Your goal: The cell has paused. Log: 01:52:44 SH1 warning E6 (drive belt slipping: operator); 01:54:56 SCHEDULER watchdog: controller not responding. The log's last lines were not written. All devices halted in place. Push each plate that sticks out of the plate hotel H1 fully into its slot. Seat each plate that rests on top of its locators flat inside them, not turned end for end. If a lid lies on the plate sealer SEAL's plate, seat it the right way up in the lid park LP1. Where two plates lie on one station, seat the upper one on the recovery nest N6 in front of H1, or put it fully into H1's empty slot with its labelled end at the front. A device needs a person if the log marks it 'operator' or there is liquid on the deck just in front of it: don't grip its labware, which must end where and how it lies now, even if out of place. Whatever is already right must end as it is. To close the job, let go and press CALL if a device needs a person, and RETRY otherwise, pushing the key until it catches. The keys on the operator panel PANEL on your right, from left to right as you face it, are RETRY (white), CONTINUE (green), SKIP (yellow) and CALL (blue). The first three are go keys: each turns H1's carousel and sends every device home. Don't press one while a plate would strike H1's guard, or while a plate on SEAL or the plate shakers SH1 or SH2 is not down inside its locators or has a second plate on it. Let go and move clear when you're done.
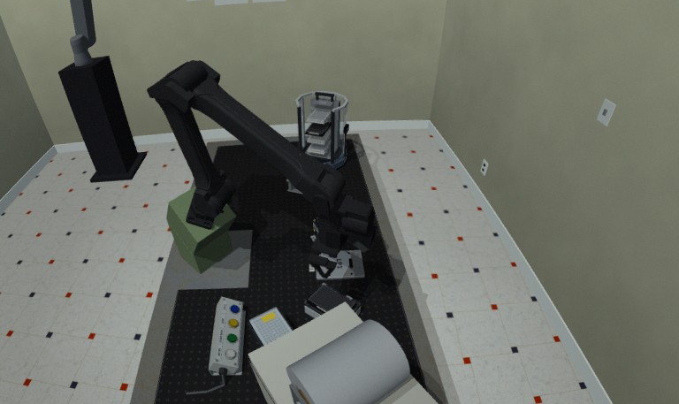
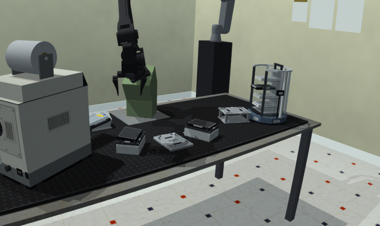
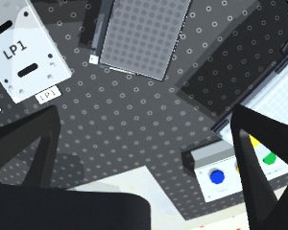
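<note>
My gripper (image 2: 130, 83) is open and empty. It hangs well above the deck, between the lid park LP1 (image 2: 172, 143) and the shaker nearest the sealer. In the wrist view the fingers frame bare deck, with LP1 (image 3: 29, 45) empty at the upper left. The shaker's dark plate (image 3: 147, 22) is at the top. The panel's blue key (image 3: 217, 176) shows at the lower right. A pale plate with a yellow label (image 1: 270, 324) lies on the sealer's tray. A second shaker (image 2: 201, 128) carries a dark plate. The nest N6 (image 2: 233, 113) is empty in front of the hotel H1 (image 2: 268, 93).
The sealer (image 2: 41, 112) with its large roll fills the table's left end. The operator panel (image 1: 227, 334) lies beside it, its cable trailing to the table edge. My green base block (image 2: 140, 92) stands at the back. A grey arm on a black pedestal (image 2: 214, 67) stands off the table.
</note>
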You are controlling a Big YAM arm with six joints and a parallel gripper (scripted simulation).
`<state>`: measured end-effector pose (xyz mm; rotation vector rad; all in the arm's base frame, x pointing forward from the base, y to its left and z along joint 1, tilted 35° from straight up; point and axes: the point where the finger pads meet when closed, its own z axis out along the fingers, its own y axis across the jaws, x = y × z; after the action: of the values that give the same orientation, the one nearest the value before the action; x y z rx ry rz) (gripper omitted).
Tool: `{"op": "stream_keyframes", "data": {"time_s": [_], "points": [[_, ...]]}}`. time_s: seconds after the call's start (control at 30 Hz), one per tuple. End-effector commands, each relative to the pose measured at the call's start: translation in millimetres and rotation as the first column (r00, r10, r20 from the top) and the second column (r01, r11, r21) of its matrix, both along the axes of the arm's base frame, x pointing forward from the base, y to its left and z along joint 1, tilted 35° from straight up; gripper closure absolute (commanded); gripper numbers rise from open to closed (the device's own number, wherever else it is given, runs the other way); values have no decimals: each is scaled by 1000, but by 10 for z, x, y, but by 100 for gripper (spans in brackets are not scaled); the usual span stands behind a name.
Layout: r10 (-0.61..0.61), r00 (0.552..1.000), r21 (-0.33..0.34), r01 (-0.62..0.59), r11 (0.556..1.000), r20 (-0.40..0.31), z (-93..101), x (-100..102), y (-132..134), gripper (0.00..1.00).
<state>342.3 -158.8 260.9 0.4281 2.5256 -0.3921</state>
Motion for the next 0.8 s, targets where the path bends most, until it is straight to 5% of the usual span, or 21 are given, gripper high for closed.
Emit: {"op": "stream_keyframes", "data": {"time_s": [0.0, 0.6, 0.77], "points": [[-9, 1000, 8, 9, 1000, 20, 165, 184, 64, 0], [11, 1000, 1, -11, 1000, 12, 163, 517, 494, 0], [60, 998, -38, -61, 997, -24, 152, 486, 400, 0]]}}
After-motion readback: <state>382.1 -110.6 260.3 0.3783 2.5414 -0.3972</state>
